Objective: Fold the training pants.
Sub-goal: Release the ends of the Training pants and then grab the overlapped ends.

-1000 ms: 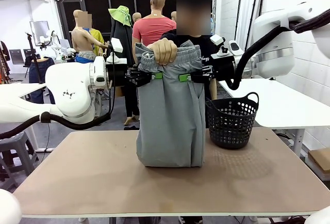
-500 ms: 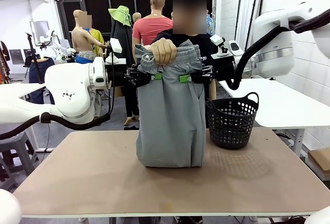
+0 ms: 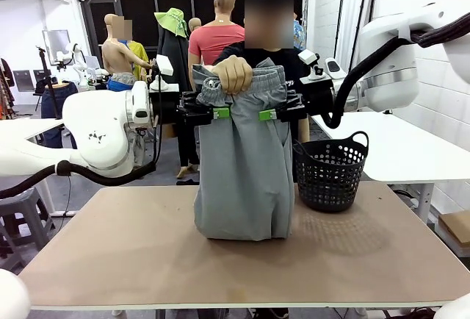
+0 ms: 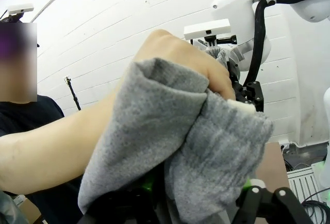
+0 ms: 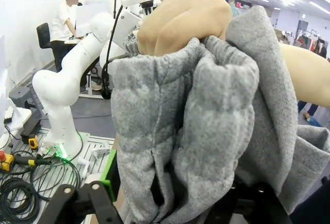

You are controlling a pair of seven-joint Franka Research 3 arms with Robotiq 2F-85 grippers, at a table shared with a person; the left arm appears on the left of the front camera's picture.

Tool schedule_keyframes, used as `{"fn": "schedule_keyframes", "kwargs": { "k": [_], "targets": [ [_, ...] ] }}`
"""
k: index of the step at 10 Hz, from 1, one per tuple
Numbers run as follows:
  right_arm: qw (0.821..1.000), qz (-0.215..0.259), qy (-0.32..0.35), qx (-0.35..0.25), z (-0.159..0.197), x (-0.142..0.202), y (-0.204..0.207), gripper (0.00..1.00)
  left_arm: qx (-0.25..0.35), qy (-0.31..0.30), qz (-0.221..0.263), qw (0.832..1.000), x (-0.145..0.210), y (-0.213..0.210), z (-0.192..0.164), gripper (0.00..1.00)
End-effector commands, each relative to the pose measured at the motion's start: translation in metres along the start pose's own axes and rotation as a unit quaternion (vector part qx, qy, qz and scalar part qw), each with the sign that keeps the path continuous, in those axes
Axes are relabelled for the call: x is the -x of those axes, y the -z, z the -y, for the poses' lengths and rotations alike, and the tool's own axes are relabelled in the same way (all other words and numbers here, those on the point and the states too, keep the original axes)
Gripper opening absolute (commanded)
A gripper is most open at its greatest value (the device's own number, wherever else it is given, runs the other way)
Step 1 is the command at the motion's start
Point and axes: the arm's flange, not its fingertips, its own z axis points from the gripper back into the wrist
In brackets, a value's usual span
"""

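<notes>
Light grey jersey training pants [image 3: 242, 179] hang upright, legs seemingly together, hem on brown worktop [image 3: 110, 245]. Person's hand [image 3: 235, 73] grips waistband. Left end effector [image 3: 220, 112] and right end effector [image 3: 266, 115] open at pants' sides. Cross-folds remain.

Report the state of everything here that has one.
Training pants: hanging, lower end resting on table, top bunched.
Person's hand: clenched on pants' top.
Left hand: astride pants, opening.
Right hand: astride pants, opening.
Basket: upright on table.
</notes>
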Motion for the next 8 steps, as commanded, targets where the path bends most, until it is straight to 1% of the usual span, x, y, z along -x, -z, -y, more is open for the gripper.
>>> {"fn": "schedule_keyframes", "kwargs": {
  "k": [1, 4, 5, 8],
  "targets": [
    [1.0, -0.009, 0.015, 0.002, -0.0009, -0.0006, 0.0017, 1.0, -0.014, -0.018, -0.003, 1.0, -0.002, -0.0041, 0.0064, 1.0],
    [1.0, -0.013, 0.022, 0.002, -0.0021, -0.0007, 0.0023, 1.0, -0.013, -0.031, -0.003, 0.999, -0.0021, -0.0069, 0.0096, 1.0],
    [0.999, -0.015, 0.025, 0.013, -0.0018, -0.0024, 0.0013, 1.0, -0.012, -0.033, -0.004, 0.999, -0.0021, -0.0071, 0.0098, 1.0],
    [1.0, -0.017, 0.018, 0.015, -0.0025, -0.0011, -0.0029, 1.0, -0.012, -0.024, 0.006, 1.0, -0.0039, -0.0109, 0.0118, 1.0]
  ]
}}
